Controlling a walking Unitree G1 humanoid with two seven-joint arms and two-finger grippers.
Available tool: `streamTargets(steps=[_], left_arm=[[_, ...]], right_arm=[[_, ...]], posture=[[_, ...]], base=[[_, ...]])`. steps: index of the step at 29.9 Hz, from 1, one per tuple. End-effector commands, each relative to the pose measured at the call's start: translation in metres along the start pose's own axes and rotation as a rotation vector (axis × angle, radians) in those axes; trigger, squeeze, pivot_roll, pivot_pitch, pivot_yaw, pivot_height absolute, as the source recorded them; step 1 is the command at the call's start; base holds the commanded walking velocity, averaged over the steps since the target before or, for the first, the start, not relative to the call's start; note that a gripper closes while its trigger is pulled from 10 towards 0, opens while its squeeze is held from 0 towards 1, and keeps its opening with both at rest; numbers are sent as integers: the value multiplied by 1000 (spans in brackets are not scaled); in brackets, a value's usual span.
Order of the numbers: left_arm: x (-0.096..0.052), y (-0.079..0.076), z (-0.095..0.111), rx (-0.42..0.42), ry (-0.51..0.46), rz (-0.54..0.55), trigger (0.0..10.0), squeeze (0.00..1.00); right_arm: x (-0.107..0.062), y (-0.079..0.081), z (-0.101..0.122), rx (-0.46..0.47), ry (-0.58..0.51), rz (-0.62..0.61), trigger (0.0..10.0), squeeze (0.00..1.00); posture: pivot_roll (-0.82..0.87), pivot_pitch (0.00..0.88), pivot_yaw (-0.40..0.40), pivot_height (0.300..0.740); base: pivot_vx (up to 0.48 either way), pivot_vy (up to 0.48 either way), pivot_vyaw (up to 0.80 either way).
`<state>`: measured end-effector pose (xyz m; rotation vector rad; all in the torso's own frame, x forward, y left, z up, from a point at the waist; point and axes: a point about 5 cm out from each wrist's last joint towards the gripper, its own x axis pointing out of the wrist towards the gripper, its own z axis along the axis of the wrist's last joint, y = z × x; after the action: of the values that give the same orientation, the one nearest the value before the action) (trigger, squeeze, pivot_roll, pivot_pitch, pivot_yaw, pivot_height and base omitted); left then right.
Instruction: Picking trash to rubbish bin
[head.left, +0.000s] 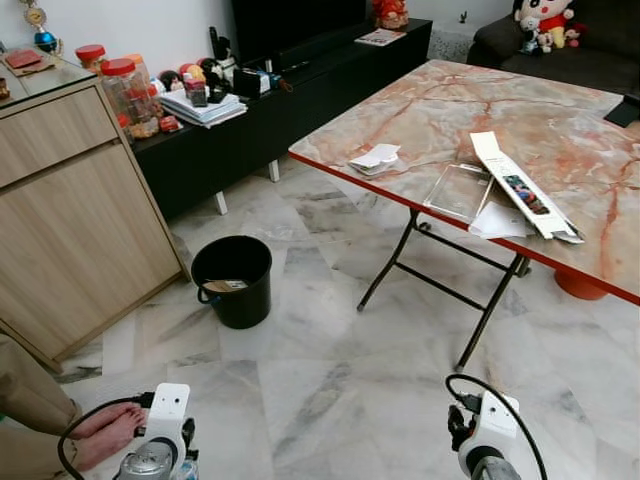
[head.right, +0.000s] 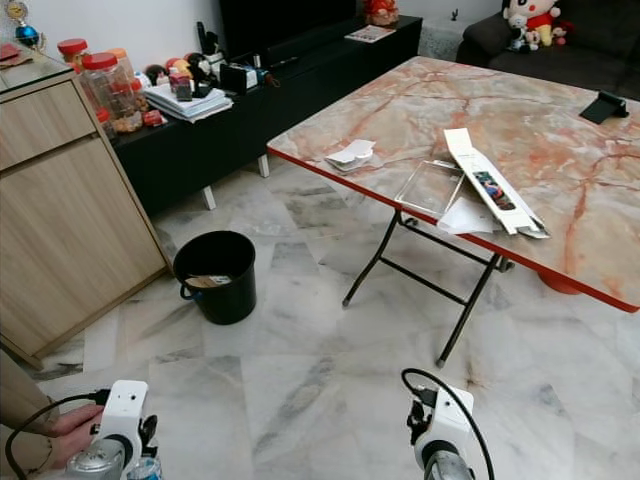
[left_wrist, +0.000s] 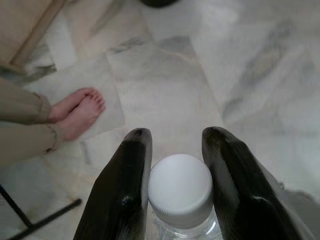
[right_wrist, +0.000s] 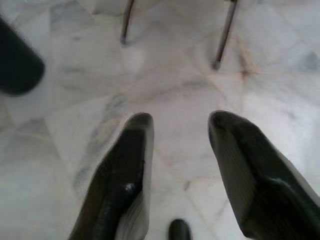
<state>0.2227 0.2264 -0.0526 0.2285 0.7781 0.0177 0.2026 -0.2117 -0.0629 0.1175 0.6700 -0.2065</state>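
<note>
Left gripper (left_wrist: 172, 145): its two black fingers (left_wrist: 125, 190) are closed onto a clear plastic bottle (left_wrist: 181, 192), one finger on each side of the white cap, both touching it.
Bottle: held upright between the left fingers, cap toward the fingertips, over the marble floor (head.left: 330, 400) (only the cap and shoulder can be seen).
Right gripper (right_wrist: 180, 130): fingers (right_wrist: 125, 180) spread wide apart with nothing between them, only floor tiles beyond.
Rubbish bin (head.left: 233, 280): a black bucket standing on the floor well ahead of both sets of fingers, nearer the left ones; some paper scrap lies inside it. In the right wrist view a dark curved edge beyond the fingers may be the same bin, though it is too blurred to be sure.
Table (head.left: 520, 120): a folding one with a pink marbled top and black crossed legs, ahead of the right fingers and well apart from them.
On the table: a crumpled white paper (head.left: 376, 158) near the front edge, a clear flat sheet (head.left: 458, 190), and a long opened carton (head.left: 522, 188) lying partly over white paper.
Person: a bare foot (left_wrist: 80, 112) and a tan trouser leg (left_wrist: 22, 125) on the floor beside the left fingers (not touching them).
Wooden cabinet (head.left: 70, 220): beyond the left fingers, next to the bin.
Black TV unit (head.left: 290, 90): behind the bin, carrying jars and stacked papers.
</note>
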Motion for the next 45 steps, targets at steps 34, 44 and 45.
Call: streamTargets(steps=[34,44,45], left_arm=[[5,-1,20,-38,-35,16,10000,0],[6,-4,23,-54,-46,11,10000,0],[6,-4,23,-56,-46,12,10000,0]], right_arm=[[11,9,22,59,-10,2,10000,0],[11,10,23,64,-12,5,10000,0],[11,10,23,65,-12,5,10000,0]], posture=[[111,0,26,740],[125,0,25,740],[125,0,25,740]], base=[[0,0,0],[0,0,0],[0,0,0]])
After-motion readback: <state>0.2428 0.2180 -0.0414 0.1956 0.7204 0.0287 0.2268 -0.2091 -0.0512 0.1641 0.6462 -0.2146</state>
